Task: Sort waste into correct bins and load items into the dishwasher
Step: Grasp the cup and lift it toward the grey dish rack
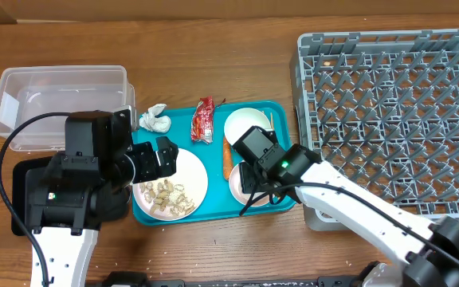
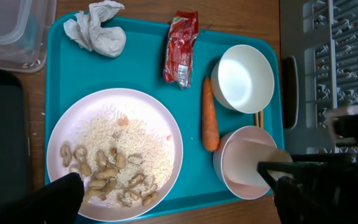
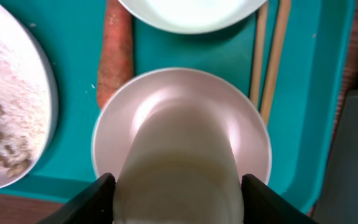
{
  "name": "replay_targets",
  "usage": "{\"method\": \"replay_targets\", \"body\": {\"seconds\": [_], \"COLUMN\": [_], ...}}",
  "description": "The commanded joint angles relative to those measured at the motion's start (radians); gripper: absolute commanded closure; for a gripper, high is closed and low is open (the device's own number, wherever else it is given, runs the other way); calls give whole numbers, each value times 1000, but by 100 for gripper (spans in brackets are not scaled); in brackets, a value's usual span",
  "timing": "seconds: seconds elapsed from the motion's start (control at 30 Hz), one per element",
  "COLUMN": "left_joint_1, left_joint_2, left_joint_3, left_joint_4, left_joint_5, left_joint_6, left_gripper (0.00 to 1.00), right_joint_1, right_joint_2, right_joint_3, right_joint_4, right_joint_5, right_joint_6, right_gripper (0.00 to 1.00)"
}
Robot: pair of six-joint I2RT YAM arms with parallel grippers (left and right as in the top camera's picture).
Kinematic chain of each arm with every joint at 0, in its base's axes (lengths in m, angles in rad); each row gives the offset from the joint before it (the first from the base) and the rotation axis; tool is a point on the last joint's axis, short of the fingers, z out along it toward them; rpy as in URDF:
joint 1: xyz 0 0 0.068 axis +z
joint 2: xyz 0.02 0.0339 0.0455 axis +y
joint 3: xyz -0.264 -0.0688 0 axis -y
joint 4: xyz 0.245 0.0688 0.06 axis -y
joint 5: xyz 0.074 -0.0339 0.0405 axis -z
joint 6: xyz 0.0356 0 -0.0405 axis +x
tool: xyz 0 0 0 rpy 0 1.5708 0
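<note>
Cup fills the foot of the right wrist view, sitting in one bowl. The right gripper is low over it, jaws hard by both its sides; whether they press it I cannot tell. A second bowl is cut off at the top edge. Two chopsticks lie beside it and one carrot lies on the other side, all on the teal tray.

From the left wrist, the left gripper hangs over the one plate of scraps, jaws spread wide and empty. One tissue and one wrapper lie at the tray's far edge. The right arm hides part of the cup.

Overhead, both arms bend in over the tray. One rack stands on the counter at right and one tub at left. The black tray is mostly hidden under the left arm.
</note>
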Motion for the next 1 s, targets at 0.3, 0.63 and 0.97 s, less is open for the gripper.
{"method": "replay_targets", "body": {"seconds": [0.3,0.63,0.97], "left_joint_1": [5,5,5], "left_joint_2": [6,6,6], "left_joint_3": [19,19,19], "left_joint_4": [1,0,0], "left_joint_5": [-12,-8,14], "left_joint_6": [11,8,8], "left_gripper": [0,0,0], "right_joint_1": [-100,-384,-481], "right_joint_2": [-288,-257,-68], "right_joint_3": [194,187,187], "right_joint_4": [-185,-239,-240], "right_joint_5": [336,339,121], "right_joint_6": [-5,-110,-162], "right_gripper": [47,46,39]}}
